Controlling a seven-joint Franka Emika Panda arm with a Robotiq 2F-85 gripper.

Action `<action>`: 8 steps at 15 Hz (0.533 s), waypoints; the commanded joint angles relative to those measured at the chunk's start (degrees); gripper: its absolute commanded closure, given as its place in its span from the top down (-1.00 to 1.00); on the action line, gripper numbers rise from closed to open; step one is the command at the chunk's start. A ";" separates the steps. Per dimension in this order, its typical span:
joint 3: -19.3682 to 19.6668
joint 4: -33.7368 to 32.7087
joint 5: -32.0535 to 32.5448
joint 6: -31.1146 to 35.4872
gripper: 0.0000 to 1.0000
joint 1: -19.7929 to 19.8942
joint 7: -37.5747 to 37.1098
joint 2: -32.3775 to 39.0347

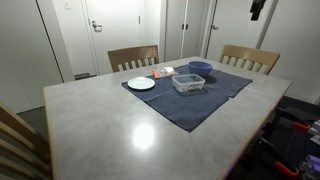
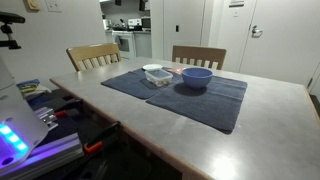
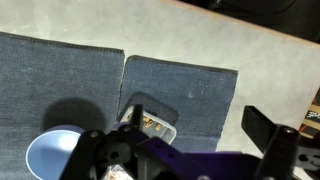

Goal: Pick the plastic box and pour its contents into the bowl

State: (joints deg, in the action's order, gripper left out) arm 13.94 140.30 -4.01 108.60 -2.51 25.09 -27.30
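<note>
So the plastic box (image 1: 188,83) is a small clear tub, rectangular with rounded corners and see-through walls. It sits upright on the dark blue cloth mats (image 3: 60,70), which look like soft woven fabric, two pieces laid edge to edge with a seam between them. In the wrist view there's something small and orange-brown inside the tub, but it's too blurry to tell what it is.

The bowl (image 2: 196,77) is just beside it, a round, glossy, deep blue one with a sliver of mat between the two. A flat white plate (image 1: 141,83) sits on the box's other side, and an orange-and-white packet (image 1: 163,72) lies just behind the box.

The table (image 1: 100,120) is smooth grey laminate, a bit speckled, with a bright light glare on it. Wooden slat-back chairs (image 1: 133,57) are pushed in at the far side.

The gripper (image 3: 178,145) hangs above the mat with its dark fingers (image 3: 265,132) spread wide apart and nothing between them. Box and bowl are both below it.
</note>
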 commanded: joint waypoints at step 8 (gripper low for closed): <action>-7.71 -14.61 -5.81 2.08 1.00 0.16 -8.89 19.00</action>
State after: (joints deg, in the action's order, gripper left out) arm 7.67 129.05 -7.63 109.03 -3.11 17.07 -13.49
